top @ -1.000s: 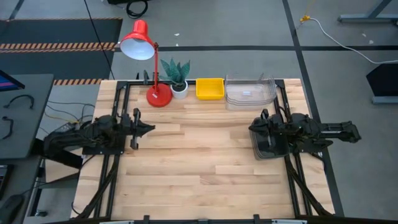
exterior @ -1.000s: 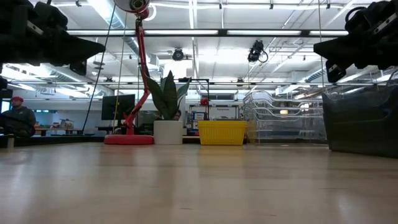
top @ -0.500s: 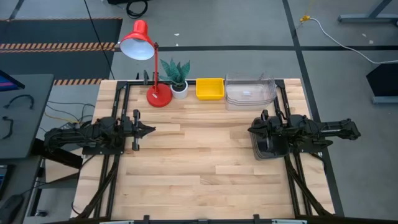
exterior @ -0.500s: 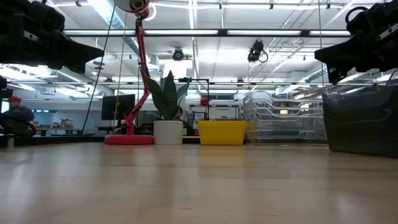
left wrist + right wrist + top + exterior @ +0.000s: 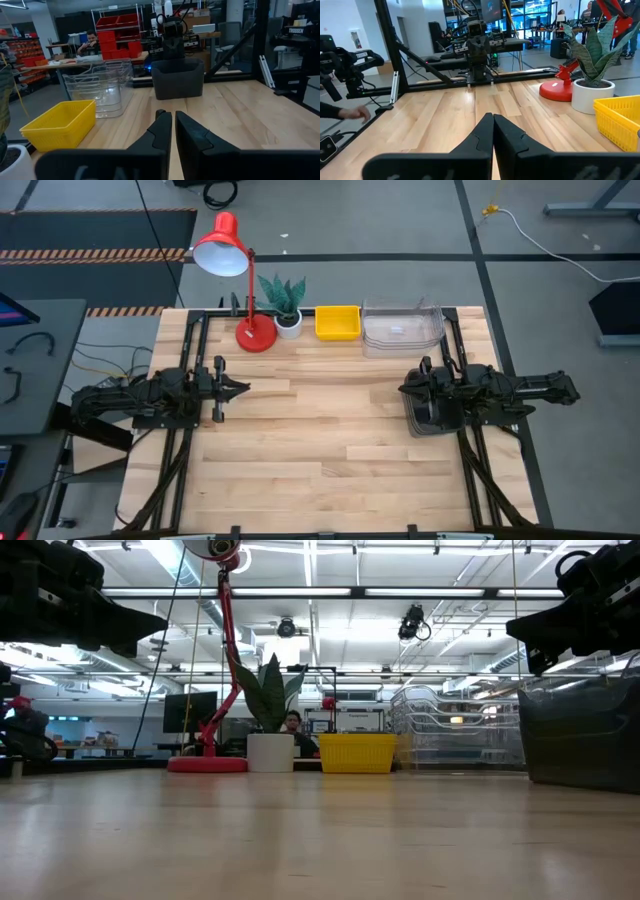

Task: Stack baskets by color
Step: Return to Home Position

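Straightened since a second ago, the left gripper [image 5: 236,388] now points squarely across the table toward 3 o'clock. It hangs above the boards at the 9 o'clock side. Its two dark, wedge-shaped fingers [image 5: 161,131] are drawn together with only a thin slit between them, and they hold nothing. The right gripper [image 5: 405,390] has barely shifted and sits at the 3 o'clock side, facing 9 o'clock. Its fingers [image 5: 507,135] are pressed together, also empty.

Directly under the right gripper stands the smoky dark-grey stack [image 5: 178,82], a rectangular bin of translucent plastic with slightly flared walls and rounded corners. It rests on the wood, and the gripper is clear of its rim.

At about 1 o'clock on the far edge sits the clear stack [image 5: 402,328]. Its glassy walls are nested so that several rims show one above another. Just beside it, at 12 o'clock, is the yellow stack [image 5: 338,322], which is small, bright and opaque, with finely ribbed sides.

Between 11 and 12 o'clock a round white pot [image 5: 288,323] holds a plant with stiff, pointed leaves. At 11 o'clock stands a glossy red desk lamp [image 5: 222,246] on a disc base. The table [image 5: 320,450] is pale wood in long butcher-block strips.

Beyond the table, a person [image 5: 293,723] shows behind the pot in the low view.
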